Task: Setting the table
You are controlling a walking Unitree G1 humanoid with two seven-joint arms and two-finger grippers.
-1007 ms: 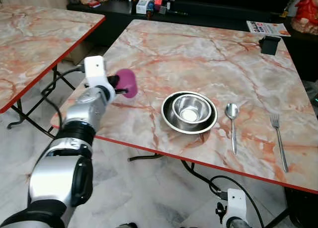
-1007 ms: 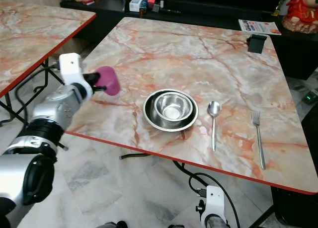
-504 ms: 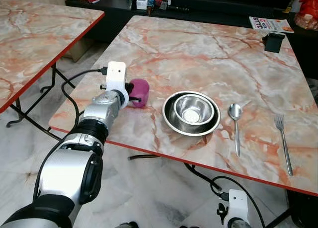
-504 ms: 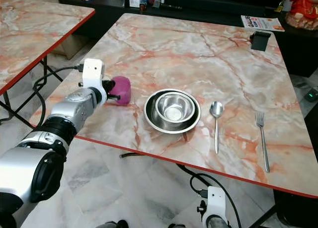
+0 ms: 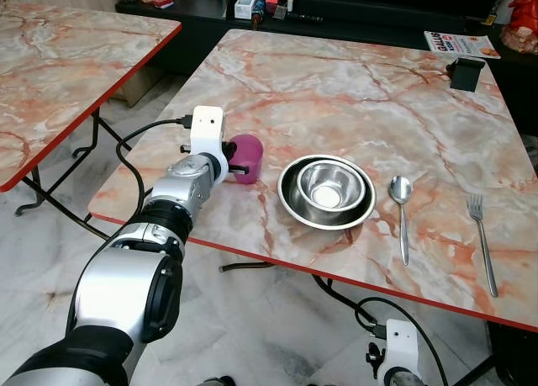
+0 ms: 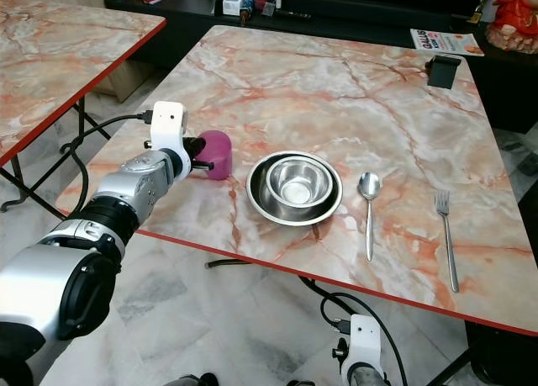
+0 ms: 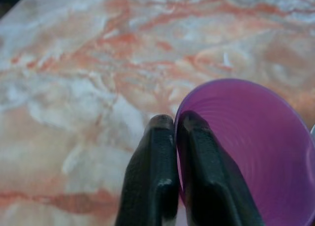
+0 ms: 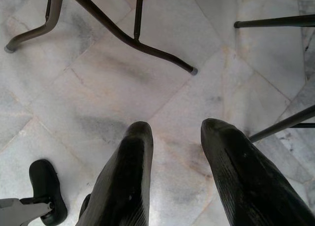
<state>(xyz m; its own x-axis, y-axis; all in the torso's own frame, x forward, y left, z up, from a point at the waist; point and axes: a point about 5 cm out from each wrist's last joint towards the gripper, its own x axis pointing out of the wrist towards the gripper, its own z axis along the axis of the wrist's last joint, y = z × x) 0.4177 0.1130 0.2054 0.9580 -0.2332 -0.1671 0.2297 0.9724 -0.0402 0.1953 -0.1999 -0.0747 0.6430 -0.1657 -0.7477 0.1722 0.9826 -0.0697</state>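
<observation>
we are logging the small purple plastic cup, which is sitting on the pink-veined marble table top near its left front edge, just beside the nested pair of round steel bowls and apart from them. the steel spoon and steel fork are lying further right, handles toward the robot.

the left gripper is pinching the cup's rim: its two black fingers are standing almost together, one outside the wall and one inside the mouth, with only the thin wall between them. the right gripper is hanging idle in front of the table with its fingers parted on nothing, looking down at the pale marble floor tiles.

handling, as we are judging it: the cup is looking light and thin-walled, with fine ribs inside, so probably somewhat flexible and easy to deform or tip. a rim pinch is suiting it; too much squeeze could be buckling the wall, and a sideways tug on release could be toppling it. the smooth plastic may be slipping a little on the marble.

orientation: in the wrist view we are looking into the mouth. from the head views the cup's long axis seems near upright, mouth upward, perhaps leaning slightly toward the gripper; we cannot tell whether the base is sitting fully flat.
</observation>
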